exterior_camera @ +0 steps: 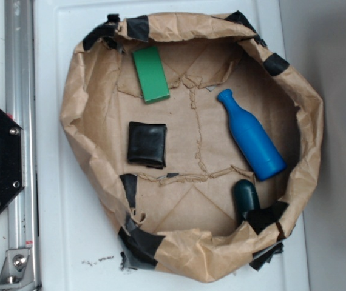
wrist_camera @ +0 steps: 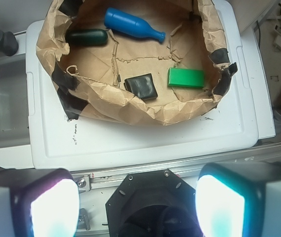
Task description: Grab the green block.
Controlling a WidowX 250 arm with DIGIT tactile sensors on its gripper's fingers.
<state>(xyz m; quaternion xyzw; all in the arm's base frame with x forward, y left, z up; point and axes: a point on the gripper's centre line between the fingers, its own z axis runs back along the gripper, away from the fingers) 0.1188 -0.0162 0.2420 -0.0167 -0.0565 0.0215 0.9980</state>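
Observation:
The green block lies flat inside the brown paper basin, at its upper left in the exterior view. In the wrist view the green block rests at the basin's near right, next to the black square pad. My gripper hangs well back from the basin, above the black robot base. Its two glowing fingers stand wide apart with nothing between them. The exterior view does not show the gripper.
A blue bottle lies at the basin's right and a dark teal cylinder at its lower right. The black square pad sits left of centre. The crumpled paper wall rings everything. A metal rail runs along the white lid.

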